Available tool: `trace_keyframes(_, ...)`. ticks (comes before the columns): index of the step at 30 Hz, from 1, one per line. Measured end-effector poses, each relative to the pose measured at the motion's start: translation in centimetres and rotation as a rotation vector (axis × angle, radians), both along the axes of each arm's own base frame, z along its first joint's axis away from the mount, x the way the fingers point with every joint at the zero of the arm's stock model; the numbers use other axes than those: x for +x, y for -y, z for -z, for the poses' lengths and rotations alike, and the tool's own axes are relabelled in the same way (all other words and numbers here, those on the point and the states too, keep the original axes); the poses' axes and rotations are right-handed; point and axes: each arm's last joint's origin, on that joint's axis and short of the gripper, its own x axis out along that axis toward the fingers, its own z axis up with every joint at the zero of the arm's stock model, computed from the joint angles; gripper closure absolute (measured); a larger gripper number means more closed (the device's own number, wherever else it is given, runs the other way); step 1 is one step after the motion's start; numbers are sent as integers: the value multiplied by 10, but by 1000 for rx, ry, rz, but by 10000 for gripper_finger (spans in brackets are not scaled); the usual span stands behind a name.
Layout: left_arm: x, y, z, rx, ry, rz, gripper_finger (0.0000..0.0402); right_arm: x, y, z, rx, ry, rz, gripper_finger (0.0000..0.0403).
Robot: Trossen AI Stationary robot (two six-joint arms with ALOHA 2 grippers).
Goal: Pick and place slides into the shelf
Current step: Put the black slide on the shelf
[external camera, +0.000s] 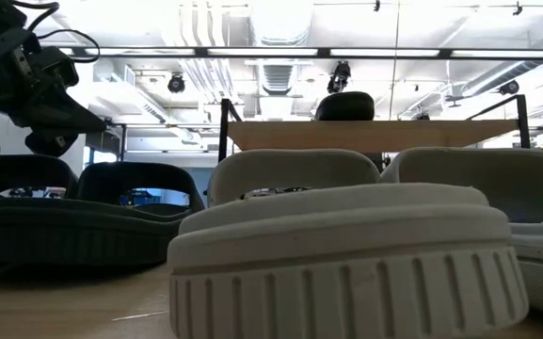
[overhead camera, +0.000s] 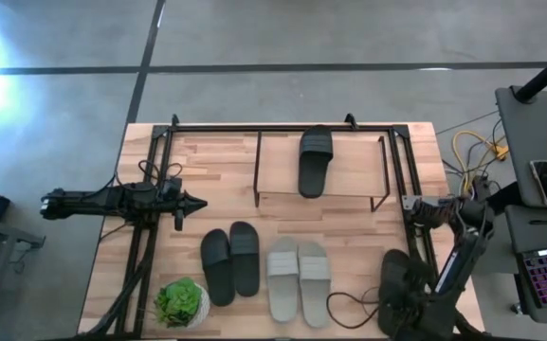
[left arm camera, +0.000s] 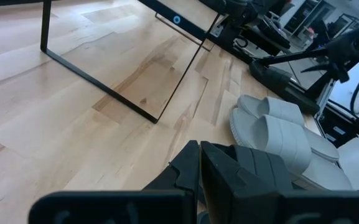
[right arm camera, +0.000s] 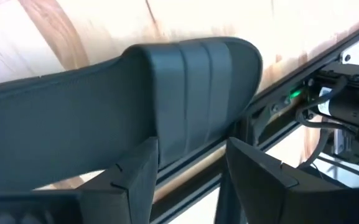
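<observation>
One black slide (overhead camera: 316, 161) lies flat on the shelf's wooden top board (overhead camera: 349, 175); the low view shows that slide (external camera: 344, 105) up there too. A black pair (overhead camera: 230, 263) and a light grey pair (overhead camera: 299, 279) rest sole-down on the table before the shelf. Another dark slide (overhead camera: 396, 275) lies by the table's right rail. My right gripper (right arm camera: 188, 180) is open just short of this slide's strap (right arm camera: 191, 93), not touching it. My left gripper (overhead camera: 192, 202) is shut and hovers left of the shelf, above the table.
A green potted plant (overhead camera: 180, 303) stands at the near left corner. Black rails (overhead camera: 150, 237) run along both table sides. The shelf's thin black legs (left arm camera: 123, 102) stand ahead of my left gripper. Bare wood lies between shelf and slides.
</observation>
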Motion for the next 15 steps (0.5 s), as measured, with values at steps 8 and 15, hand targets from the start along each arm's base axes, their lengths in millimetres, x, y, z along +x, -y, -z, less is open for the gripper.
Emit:
trace_keyframes(8, 0, 0, 0, 0, -1, 0, 402, 7, -14, 15, -44, 0, 28, 220)
trace_keyframes(15, 0, 0, 0, 0, -1, 0, 402, 9, -15, 21, -93, 60, 41, 220)
